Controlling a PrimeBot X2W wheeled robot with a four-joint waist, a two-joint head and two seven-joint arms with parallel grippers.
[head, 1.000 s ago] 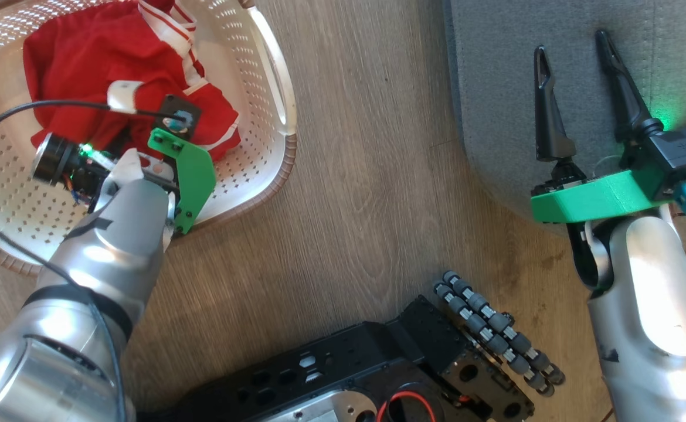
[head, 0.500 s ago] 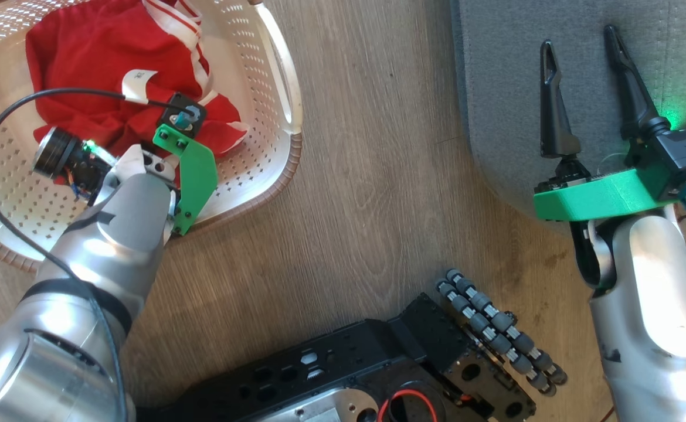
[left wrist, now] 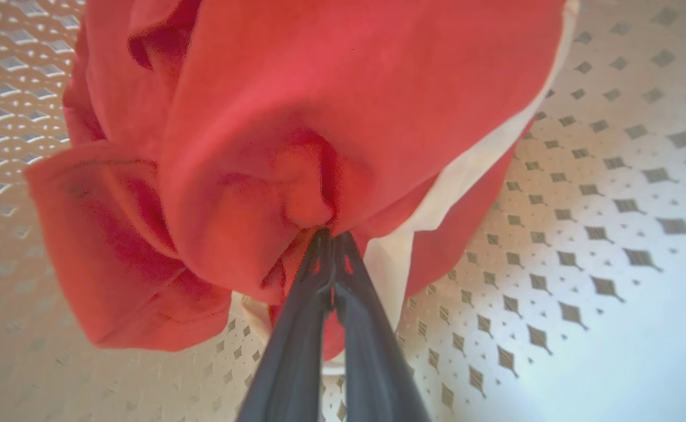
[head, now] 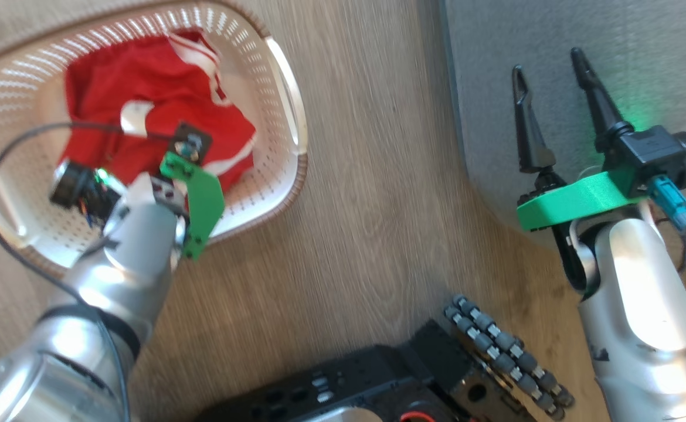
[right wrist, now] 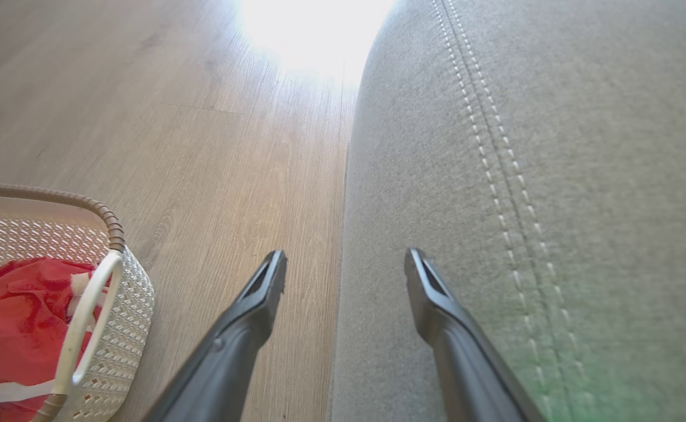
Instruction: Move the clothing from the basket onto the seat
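Silver arms point(head: 642, 305) bear green brackets point(head: 571, 199); right gripper point(head: 547, 61) is black.

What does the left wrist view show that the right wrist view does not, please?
Left wrist view: the left gripper shut on a bunched fold of the clothing, with the perforated inside of the basket behind it. Right wrist view: the right gripper open, the seat with its stitched seam, and the wooden floor. Shared: the red clothing and the basket.

Soft matt cloth clothing point(left wrist: 319, 105); glossy perforated plastic basket point(left wrist: 613, 176); coarse woven fabric seat point(right wrist: 583, 176); matt wood-grain floor point(head: 366, 205).
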